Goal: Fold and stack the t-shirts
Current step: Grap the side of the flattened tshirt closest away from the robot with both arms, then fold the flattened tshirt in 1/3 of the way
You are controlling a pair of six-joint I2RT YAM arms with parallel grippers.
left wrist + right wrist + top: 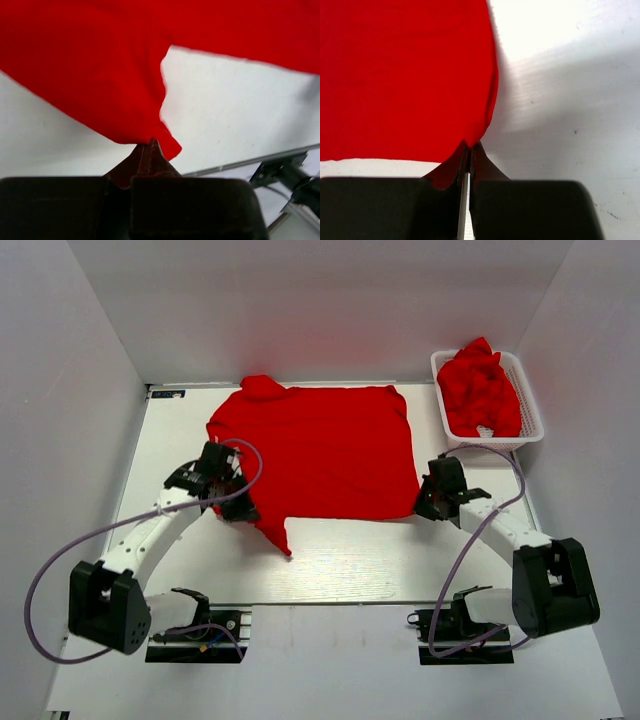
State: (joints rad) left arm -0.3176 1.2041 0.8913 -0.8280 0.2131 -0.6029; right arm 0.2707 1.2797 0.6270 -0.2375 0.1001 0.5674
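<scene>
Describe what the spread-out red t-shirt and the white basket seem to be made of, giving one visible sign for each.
Red t-shirt: soft knit fabric, possibly cotton, with a matte finish; it lies limp and creases at the edges. White basket: probably moulded plastic, smooth; its rigid walls form a slotted lattice.

Flat-spread red t-shirt [320,455] lay mid-table [350,550], roughly square, mostly smooth. One sleeve [262,388] was bunched at far left corner; other sleeve [272,525] trailed toward near side. Near edge was pinched at both ends. Crumpled red t-shirts [482,390] were heaped in white basket [531,400], far right, not touching spread shirt.
</scene>
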